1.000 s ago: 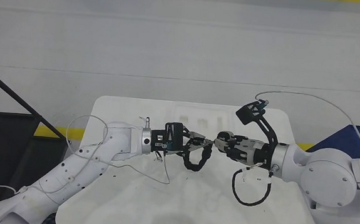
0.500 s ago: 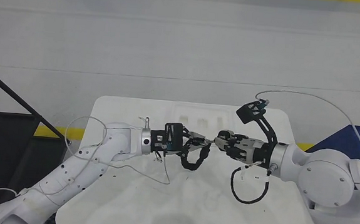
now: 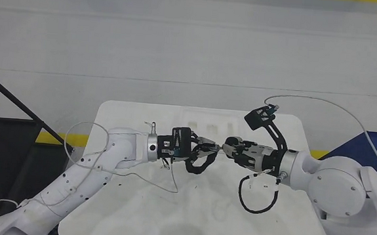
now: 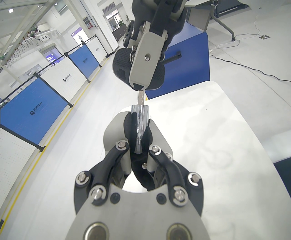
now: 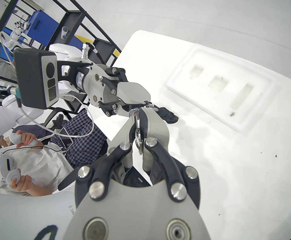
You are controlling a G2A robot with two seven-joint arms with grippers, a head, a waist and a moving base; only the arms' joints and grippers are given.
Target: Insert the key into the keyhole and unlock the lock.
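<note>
White table (image 3: 168, 215) lay under both arms, and over its middle the job looked about half done. The left gripper (image 4: 138, 127) was squeezed tight on the lock (image 4: 141, 113) and held it up in the air. The right gripper (image 5: 139, 113) was pinched shut on the key (image 4: 141, 96). The key's tip seemed to be just inside the keyhole, not pushed all the way in. Pushing it in and turning it were likely left to do, and the lock did not look opened yet.

The table was smooth and flat, with round corners. A white foam tray (image 5: 213, 104) with three square-cornered pockets sat on its far side. The grippers had hard grey shells and black bumpy pads (image 4: 120, 61). The lock was a shiny silver tube with a black cable (image 5: 168, 114). The key was thin, flat metal with a round head.
</note>
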